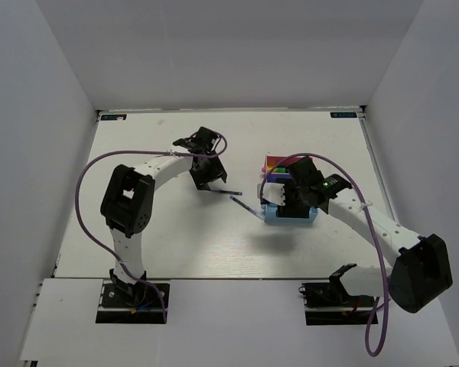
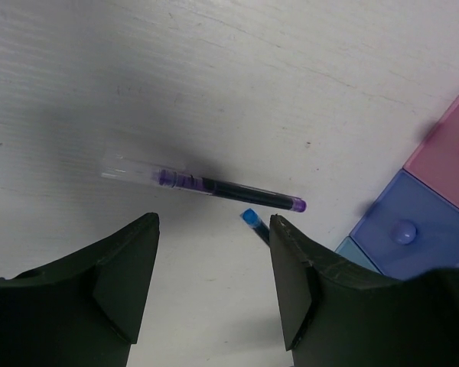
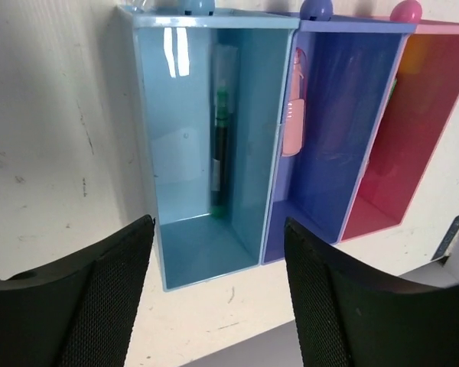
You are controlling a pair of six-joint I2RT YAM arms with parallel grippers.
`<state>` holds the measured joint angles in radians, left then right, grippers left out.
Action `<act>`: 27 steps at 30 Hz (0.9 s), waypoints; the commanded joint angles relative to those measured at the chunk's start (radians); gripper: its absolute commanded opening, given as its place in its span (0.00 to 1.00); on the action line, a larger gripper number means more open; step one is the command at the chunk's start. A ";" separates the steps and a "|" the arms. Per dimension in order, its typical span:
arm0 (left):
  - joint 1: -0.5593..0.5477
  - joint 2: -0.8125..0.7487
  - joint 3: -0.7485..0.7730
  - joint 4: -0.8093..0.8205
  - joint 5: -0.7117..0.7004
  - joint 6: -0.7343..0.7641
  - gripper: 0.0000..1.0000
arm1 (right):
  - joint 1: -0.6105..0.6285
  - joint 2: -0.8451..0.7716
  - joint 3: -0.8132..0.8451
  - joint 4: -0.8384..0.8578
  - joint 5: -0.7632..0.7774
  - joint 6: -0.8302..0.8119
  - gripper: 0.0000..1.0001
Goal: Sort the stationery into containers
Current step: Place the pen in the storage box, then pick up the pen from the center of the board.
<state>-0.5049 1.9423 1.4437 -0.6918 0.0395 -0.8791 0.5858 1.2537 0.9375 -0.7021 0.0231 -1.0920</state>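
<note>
The right gripper (image 3: pixel 218 229) is hanging with its jaws spread and empty over the light blue tray (image 3: pixel 168 138). Inside, a green pen (image 3: pixel 220 145) is lying lengthwise beside the wall shared with the purple-blue tray (image 3: pixel 336 153). The left gripper (image 2: pixel 214 222), also unclenched and empty, is hovering by a purple pen (image 2: pixel 214 186) lying flat on the white table (image 2: pixel 214 76), its purple tip pointing toward the trays, with white walls (image 1: pixel 46 76) boxing everything in.

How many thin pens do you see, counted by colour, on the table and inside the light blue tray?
purple pen, on the table: 1
blue-ended pen, on the table: 1
green pen, in the light blue tray: 1
Total: 3
</note>
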 commanded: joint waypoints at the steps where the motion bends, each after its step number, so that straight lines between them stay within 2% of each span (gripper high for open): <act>1: -0.015 0.013 0.064 -0.054 -0.023 -0.029 0.70 | -0.014 -0.046 0.056 0.007 -0.069 0.059 0.71; 6: -0.055 0.050 0.133 -0.162 -0.070 -0.128 0.62 | -0.030 -0.151 0.022 0.029 -0.158 0.181 0.51; 9: -0.067 0.075 0.156 -0.193 -0.079 -0.214 0.56 | -0.037 -0.244 -0.040 0.073 -0.210 0.239 0.46; 12: -0.087 0.092 0.168 -0.221 -0.148 -0.317 0.55 | -0.041 -0.311 -0.080 0.087 -0.233 0.271 0.46; 15: -0.095 0.132 0.199 -0.247 -0.150 -0.415 0.55 | -0.049 -0.375 -0.126 0.105 -0.245 0.290 0.46; 27: -0.107 0.231 0.264 -0.256 -0.228 -0.494 0.54 | -0.080 -0.482 -0.252 0.133 -0.299 0.333 0.46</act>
<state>-0.6052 2.1685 1.6775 -0.9302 -0.1246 -1.3262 0.5159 0.7925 0.7040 -0.6178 -0.2344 -0.7898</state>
